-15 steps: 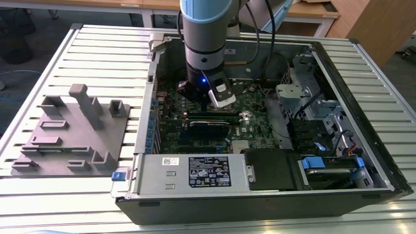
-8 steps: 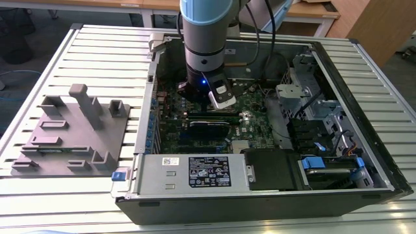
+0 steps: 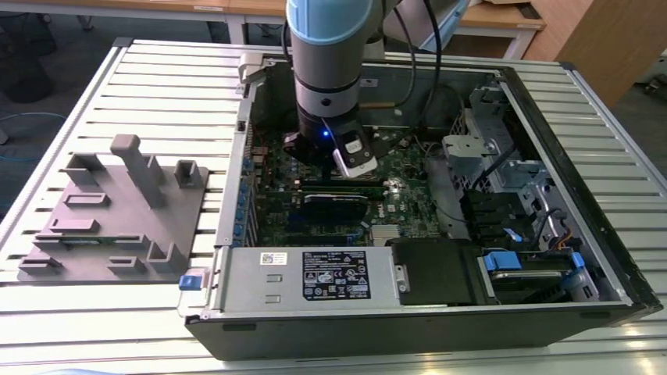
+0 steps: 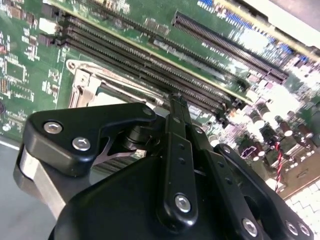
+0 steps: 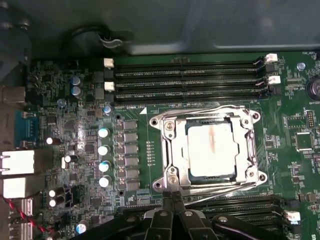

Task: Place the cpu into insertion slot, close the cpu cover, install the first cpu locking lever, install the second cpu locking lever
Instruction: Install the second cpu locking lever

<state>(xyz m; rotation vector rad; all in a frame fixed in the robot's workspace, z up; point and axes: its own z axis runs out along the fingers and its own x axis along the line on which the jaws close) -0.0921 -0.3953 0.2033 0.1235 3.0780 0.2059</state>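
Dull silvery metal cpu (image 5: 210,148) — shiny metal cpu cover (image 5: 172,150) — matt black plastic hand (image 5: 172,196)

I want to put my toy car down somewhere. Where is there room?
Bare slatted table lies behind the grey fixture block, toward the exterior view's left of the computer case. Inside the case it is crowded: the arm's gripper sits by the cpu cover, which lies over the cpu.
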